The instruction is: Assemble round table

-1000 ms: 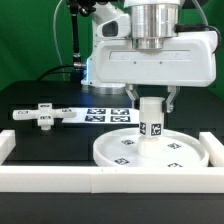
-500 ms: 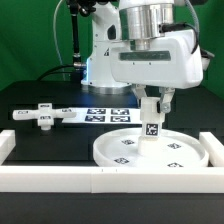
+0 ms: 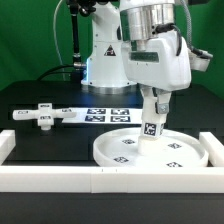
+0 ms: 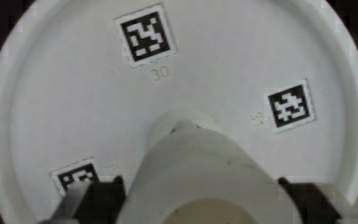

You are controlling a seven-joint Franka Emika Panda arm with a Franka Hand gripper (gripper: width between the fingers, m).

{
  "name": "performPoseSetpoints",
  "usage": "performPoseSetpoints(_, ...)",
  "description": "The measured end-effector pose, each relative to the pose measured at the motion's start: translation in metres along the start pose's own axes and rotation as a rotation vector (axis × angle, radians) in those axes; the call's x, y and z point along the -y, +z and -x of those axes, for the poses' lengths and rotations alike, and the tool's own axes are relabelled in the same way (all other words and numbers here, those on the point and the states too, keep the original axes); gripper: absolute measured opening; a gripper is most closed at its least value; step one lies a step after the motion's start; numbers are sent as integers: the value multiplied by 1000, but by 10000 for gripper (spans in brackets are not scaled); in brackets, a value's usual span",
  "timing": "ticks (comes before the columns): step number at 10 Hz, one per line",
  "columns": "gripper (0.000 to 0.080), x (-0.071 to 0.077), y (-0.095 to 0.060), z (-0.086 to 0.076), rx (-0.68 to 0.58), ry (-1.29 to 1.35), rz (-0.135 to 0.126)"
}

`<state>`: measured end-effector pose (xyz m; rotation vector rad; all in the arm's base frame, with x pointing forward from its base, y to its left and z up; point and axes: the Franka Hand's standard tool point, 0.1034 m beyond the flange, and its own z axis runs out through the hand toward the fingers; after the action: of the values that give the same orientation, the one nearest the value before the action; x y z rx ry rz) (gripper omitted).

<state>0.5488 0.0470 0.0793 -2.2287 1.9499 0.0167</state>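
Note:
The large round disc (image 3: 112, 153) lies flat, rim up, just behind the front rail. The short cylindrical leg (image 3: 152, 126) stands upright at its middle, a square tag on its side. My gripper (image 3: 153, 103) comes straight down from above and is shut on the leg's upper part. In the wrist view the leg (image 4: 197, 160) fills the space between the two dark fingers (image 4: 108, 196), with the tagged disc (image 4: 87, 90) spread out beneath. The cross-shaped base (image 3: 40, 116) lies loose on the black table at the exterior view's left.
The marker board (image 3: 100, 113) lies flat between the cross-shaped base and the disc. A long white border rail (image 3: 90, 181) runs along the front, with raised ends at both sides. The arm's white base (image 3: 105, 60) stands behind, in front of a green backdrop.
The hand has turned about its upright axis while staying shut on the leg; its broad face now points toward the exterior view's right. Disc and base have not moved.

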Motion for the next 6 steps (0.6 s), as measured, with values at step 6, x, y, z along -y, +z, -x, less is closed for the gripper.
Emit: performPoseSetpoints(6, 406, 0, 1, 0, 39, 238, -45)
